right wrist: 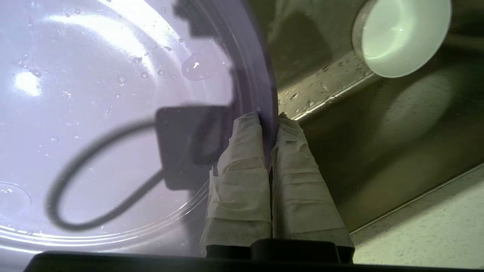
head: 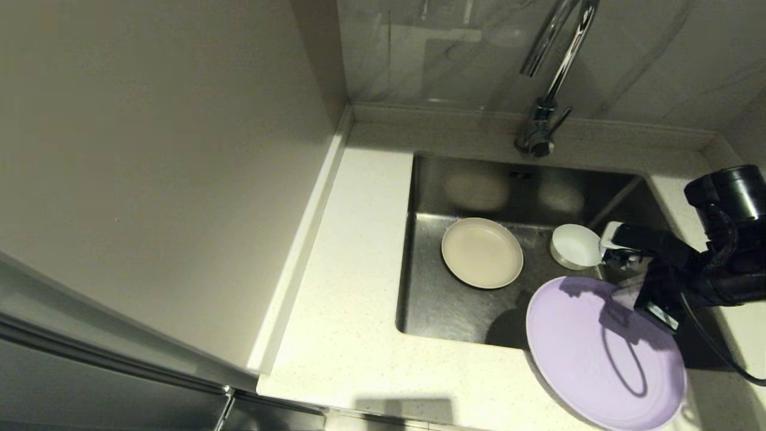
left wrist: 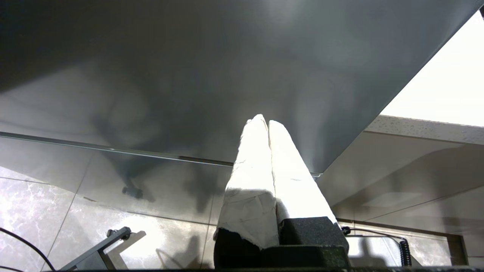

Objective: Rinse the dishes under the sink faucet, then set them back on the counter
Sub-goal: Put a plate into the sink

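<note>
We have our right gripper (right wrist: 269,117) pinched on the rim of the lilac plate (head: 604,353), holding it over the near right corner of the sink (head: 455,311), partly above the counter (head: 353,335); droplets suggest it is rinsed. The cream plate (head: 482,252) and white bowl (head: 575,246) lie in the basin. Our left gripper (left wrist: 267,122) hangs closed and empty, off to the left.

Marbled grey-white wall tiles (head: 646,54) behind, glossy, faint reflections. Tall plain beige side panel (head: 161,167) on the left, running down to a pale trim strip (head: 299,251). Metal-edged grey cabinet front (head: 90,383) at lower left. Marbled floor tiles (left wrist: 34,211) below, black cable (left wrist: 22,241) lying across them.
</note>
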Robot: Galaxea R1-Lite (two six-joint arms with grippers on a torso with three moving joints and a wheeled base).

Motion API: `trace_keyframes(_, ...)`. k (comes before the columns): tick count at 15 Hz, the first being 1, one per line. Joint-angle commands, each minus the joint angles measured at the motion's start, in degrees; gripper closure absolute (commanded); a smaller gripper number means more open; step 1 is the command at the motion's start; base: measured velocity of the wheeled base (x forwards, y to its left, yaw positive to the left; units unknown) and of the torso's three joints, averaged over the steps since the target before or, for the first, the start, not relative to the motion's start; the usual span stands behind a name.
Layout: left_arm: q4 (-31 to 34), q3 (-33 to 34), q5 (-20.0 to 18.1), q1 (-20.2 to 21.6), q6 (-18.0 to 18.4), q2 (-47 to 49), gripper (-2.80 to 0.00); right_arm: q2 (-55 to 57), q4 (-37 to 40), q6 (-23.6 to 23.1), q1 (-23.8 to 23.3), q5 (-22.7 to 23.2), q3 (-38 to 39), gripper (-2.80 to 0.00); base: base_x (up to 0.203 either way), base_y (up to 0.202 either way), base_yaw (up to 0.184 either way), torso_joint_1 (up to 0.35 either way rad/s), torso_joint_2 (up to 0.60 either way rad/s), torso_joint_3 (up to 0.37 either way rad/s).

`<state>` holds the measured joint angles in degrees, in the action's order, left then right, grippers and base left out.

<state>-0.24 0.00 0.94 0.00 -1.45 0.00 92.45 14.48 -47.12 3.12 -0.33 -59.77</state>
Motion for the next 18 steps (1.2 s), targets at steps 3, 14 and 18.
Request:
trace_keyframes(3,0.0,0.0,0.0,0.0,0.0,-0.2,0.00,3.8,0.0,4.0,1.7,-2.2,-5.3,0.00,0.000,0.000,0.000,0.000,0.00,0.000)
trace_keyframes(14,0.0,0.0,0.0,0.0,0.0,-0.2,0.00,15.6,-1.0,20.0,2.9,-10.4,-17.6,0.00,0.000,0.000,0.000,0.000,0.00,0.000)
trace_keyframes(18,0.0,0.0,0.0,0.0,0.0,-0.2,0.00,18.6,-3.0,19.8,1.6,-10.4,-17.6,0.00,0.000,0.000,0.000,0.000,0.00,0.000)
